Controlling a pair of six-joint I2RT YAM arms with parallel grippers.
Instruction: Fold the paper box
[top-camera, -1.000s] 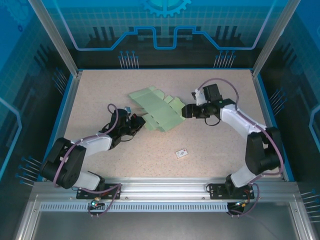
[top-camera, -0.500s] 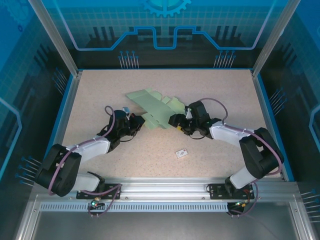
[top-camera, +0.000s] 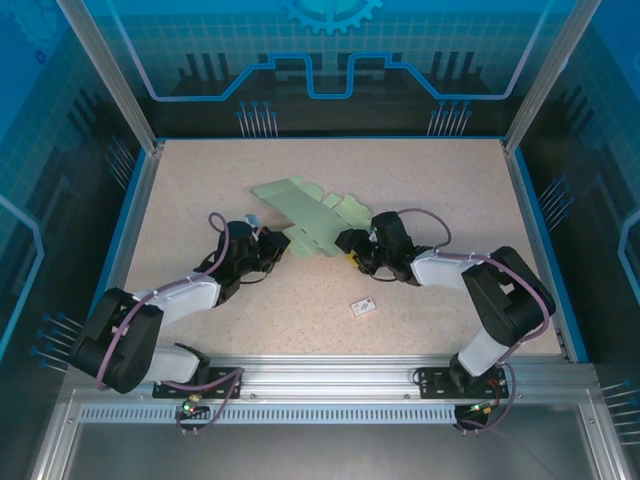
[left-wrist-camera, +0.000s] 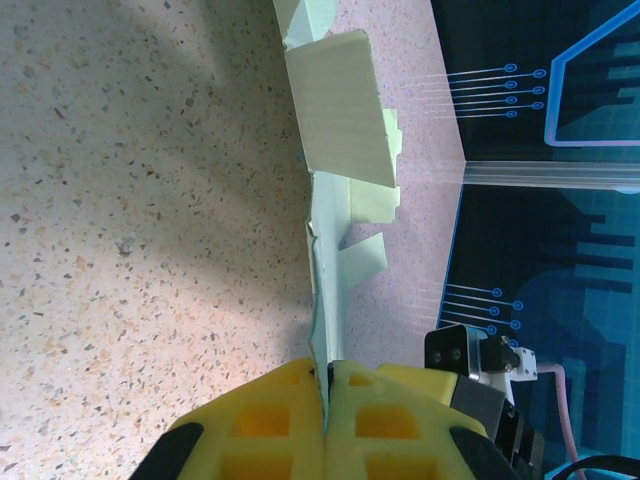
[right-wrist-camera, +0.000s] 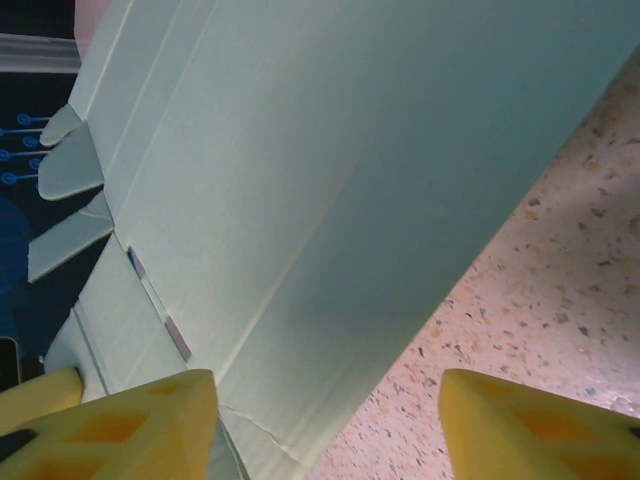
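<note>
Pinching: left gripper (left-wrist-camera: 327, 372) pressed together on box (top-camera: 305, 215) near edge
Spread: right gripper (top-camera: 350, 245), at box's near-right end
Axis: box runs far-left to near-right

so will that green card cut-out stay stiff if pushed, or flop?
Probably floppy: the paper box is thin card, kinked along its edge above the left pincer. Likely very light, since one pinched edge lifts part of it. Its creases would probably hinge under a push.
</note>
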